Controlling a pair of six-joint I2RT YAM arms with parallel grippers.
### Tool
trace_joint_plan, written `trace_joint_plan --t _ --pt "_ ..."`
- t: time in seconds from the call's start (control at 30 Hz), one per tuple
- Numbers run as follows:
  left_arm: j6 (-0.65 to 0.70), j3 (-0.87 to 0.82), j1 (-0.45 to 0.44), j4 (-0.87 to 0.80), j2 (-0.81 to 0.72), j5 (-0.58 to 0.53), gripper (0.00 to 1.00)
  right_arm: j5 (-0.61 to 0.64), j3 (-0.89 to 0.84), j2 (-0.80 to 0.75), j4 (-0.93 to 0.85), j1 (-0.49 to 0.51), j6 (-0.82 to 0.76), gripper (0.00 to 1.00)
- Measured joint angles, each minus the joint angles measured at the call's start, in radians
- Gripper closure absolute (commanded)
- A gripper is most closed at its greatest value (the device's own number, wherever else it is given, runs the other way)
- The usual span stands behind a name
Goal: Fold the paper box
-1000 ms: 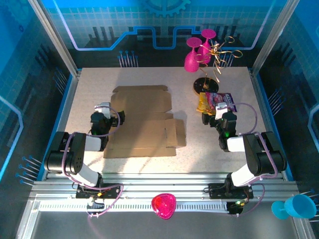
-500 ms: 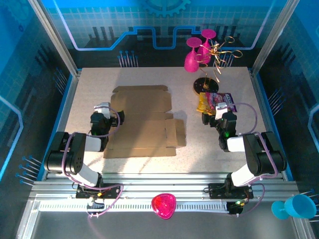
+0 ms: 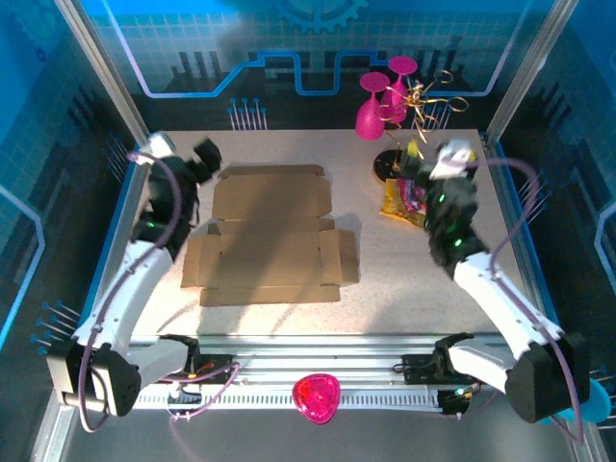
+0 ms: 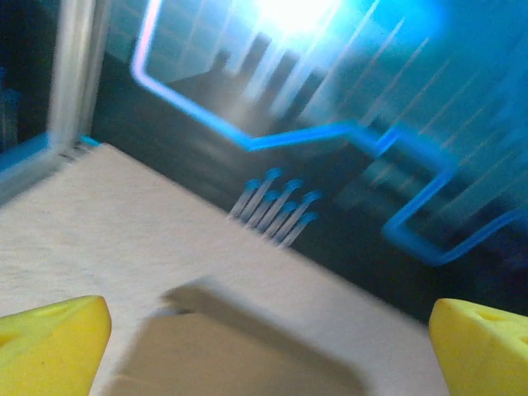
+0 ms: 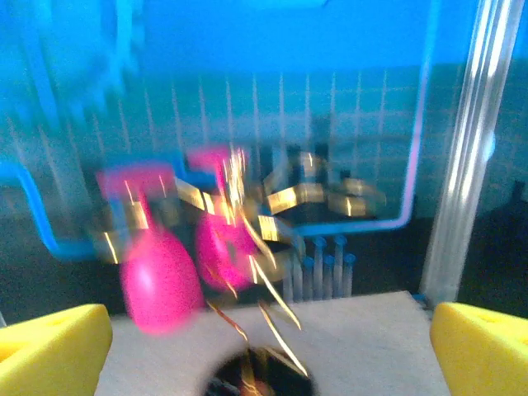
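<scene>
The paper box lies flat and unfolded in the middle of the table, brown, with its flaps spread. My left gripper hangs open above the table just off the box's far left corner. The left wrist view is blurred; it shows that corner between my wide-apart yellow fingertips. My right gripper is open too, raised at the back right, well away from the box. In the blurred right wrist view its yellow fingertips stand far apart with nothing between them.
A gold wire stand with pink glasses on a black base stands at the back right, right in front of the right gripper. A purple-yellow snack packet lies below that arm. A pink bowl sits on the front rail.
Both arms have risen from their folded pose near the front and stretched toward the back of the table. Both grippers stay open. The box has not moved.
</scene>
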Motion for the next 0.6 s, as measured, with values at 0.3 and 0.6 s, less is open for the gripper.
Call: trace_joint_plan --t 0.3,0.6 --pt "-0.416 0.142 0.05 -0.422 0.211 0.446 0.55 -0.315 0.346 0.038 -0.523 -0.016 0.431 0.4" --pt "-0.404 -0.193 -0.055 -0.677 0.036 0.552 0.58 -0.623 -0.124 0.098 -0.695 0.241 0.719 0.43"
